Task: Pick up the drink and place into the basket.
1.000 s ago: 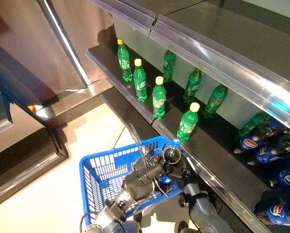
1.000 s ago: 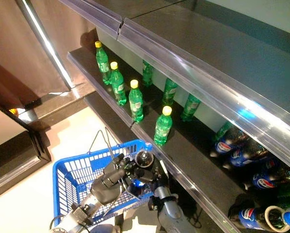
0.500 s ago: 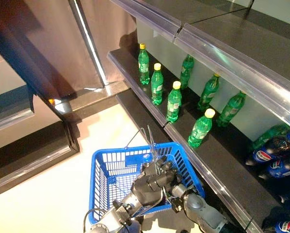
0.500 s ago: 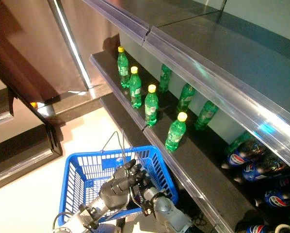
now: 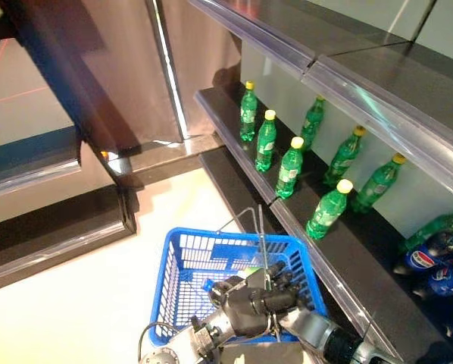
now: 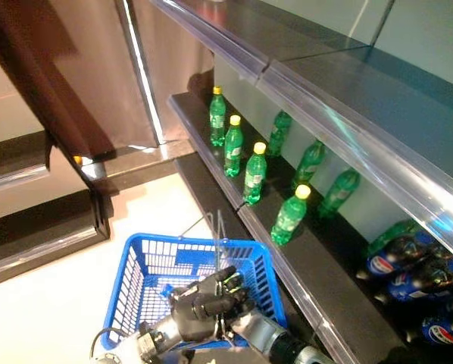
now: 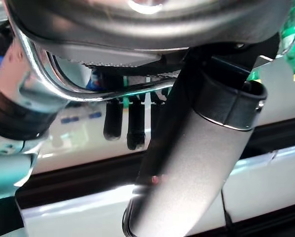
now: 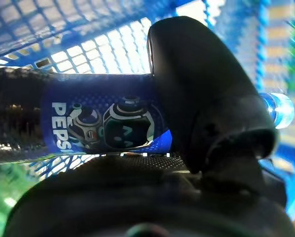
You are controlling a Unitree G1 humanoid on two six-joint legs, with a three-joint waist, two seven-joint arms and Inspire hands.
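Note:
The blue basket [image 5: 175, 262] hangs in front of me, held up by its thin wire handles [image 5: 260, 239] in my left hand [image 5: 249, 303], which is shut on them. My right hand [image 8: 202, 94] is down inside the basket, behind the left hand, and is shut on a dark cola bottle [image 8: 103, 123] with a blue label. Its thumb lies across the bottle. The blue mesh of the basket [image 8: 88, 39] shows close behind the bottle. The bottle's blue cap [image 5: 206, 286] pokes out past the right hand, inside the basket.
A dark shelf [image 5: 340, 258] runs along the right, close to the basket's right rim. Green bottles with yellow caps [image 5: 290, 167] stand on it. Dark cola bottles [image 5: 431, 258] lie further right. A brown wall and a dark step [image 5: 60, 227] stand at the left.
The camera has shifted. My right hand has carried the bottle from the basket's right rim down into the basket. The left hand still holds the handles.

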